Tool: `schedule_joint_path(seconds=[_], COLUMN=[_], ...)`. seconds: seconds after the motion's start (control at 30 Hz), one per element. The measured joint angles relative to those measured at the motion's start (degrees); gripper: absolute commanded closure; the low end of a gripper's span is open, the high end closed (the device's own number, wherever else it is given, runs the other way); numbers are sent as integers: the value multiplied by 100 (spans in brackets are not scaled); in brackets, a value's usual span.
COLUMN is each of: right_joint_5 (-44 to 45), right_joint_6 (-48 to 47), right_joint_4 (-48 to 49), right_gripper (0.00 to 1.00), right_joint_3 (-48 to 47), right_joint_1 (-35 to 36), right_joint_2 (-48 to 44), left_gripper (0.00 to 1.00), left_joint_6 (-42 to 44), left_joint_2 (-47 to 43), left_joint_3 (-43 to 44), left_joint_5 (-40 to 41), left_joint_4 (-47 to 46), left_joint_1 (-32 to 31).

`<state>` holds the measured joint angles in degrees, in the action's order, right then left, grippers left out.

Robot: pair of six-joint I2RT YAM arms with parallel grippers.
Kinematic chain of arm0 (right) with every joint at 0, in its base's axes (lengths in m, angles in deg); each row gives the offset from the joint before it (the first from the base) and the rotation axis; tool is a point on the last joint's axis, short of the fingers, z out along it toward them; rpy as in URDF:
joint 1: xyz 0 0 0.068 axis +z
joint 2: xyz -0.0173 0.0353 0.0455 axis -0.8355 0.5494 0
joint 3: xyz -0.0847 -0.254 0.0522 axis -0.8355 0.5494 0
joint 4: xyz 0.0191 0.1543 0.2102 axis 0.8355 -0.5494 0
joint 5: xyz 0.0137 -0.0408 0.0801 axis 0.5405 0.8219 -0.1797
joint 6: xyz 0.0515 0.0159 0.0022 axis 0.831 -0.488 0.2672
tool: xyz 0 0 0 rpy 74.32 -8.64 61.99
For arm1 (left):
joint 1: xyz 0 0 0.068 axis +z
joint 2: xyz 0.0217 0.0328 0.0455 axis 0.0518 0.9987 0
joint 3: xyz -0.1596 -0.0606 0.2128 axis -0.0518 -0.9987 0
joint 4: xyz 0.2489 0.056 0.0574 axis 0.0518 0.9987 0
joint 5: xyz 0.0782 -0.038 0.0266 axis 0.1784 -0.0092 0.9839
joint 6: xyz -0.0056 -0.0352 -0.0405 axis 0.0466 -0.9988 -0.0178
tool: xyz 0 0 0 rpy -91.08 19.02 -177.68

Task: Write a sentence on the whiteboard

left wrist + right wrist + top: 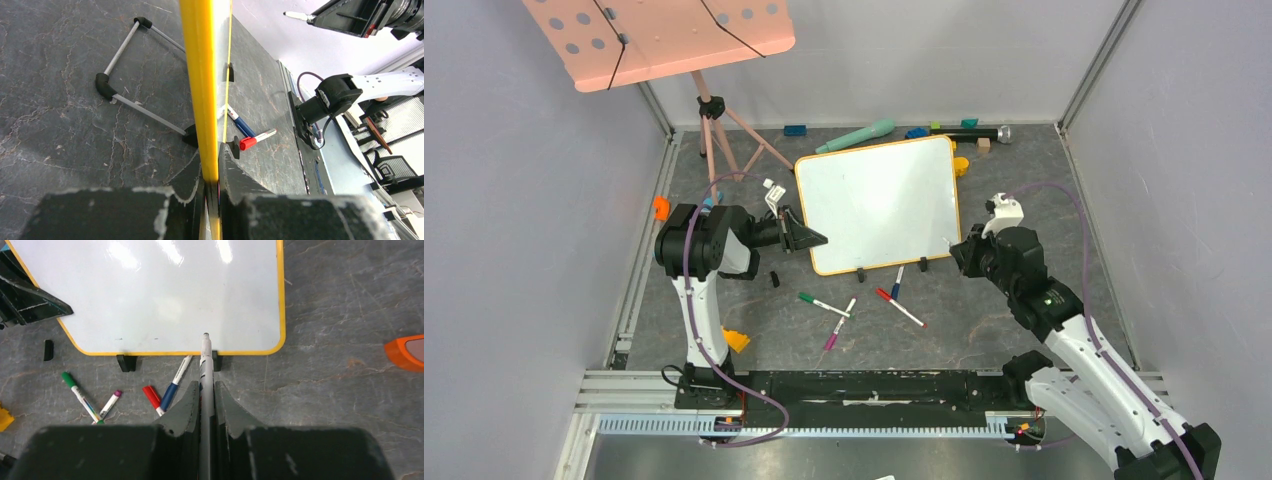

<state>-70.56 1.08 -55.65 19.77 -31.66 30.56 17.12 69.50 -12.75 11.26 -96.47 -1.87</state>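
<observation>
The left gripper [211,172] is clamped on the whiteboard [879,200] rim, steadying it. The right gripper [205,390] pinches a marker [205,357], whose tip is just ahead at the board's near edge (no letters yet). Writing hasn't started, and the next move likely calls for touching the tip onto the white face farther ahead.

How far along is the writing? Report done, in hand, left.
Done: the left fingers clamp the whiteboard by its rim, and the right fingers grip an uncapped marker. In hand: the marker's tip sits at the whiteboard's lower edge; whether it touches cannot be told. Left: the whole sentence, since no letters show yet.
</observation>
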Motion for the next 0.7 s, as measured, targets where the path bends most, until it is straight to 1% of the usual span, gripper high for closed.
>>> schedule_joint_path(seconds=[0.2, 0.5, 0.7], right_joint_5=[120, 105, 122], right_joint_6=[-114, -195, -251], right_joint_4=[-63, 22, 105], right_gripper=[100, 100, 100], right_joint_3=[-243, -289, -837], right_joint_1=[0, 0, 168], right_joint_2=[293, 302, 883], left_gripper=[98, 98, 98], left_joint_6=[0, 0, 0], left_joint_2=[0, 0, 0], left_joint_3=[0, 0, 0], left_joint_5=[0, 0, 0], left_joint_4=[0, 0, 0], left_joint_1=[0, 0, 0])
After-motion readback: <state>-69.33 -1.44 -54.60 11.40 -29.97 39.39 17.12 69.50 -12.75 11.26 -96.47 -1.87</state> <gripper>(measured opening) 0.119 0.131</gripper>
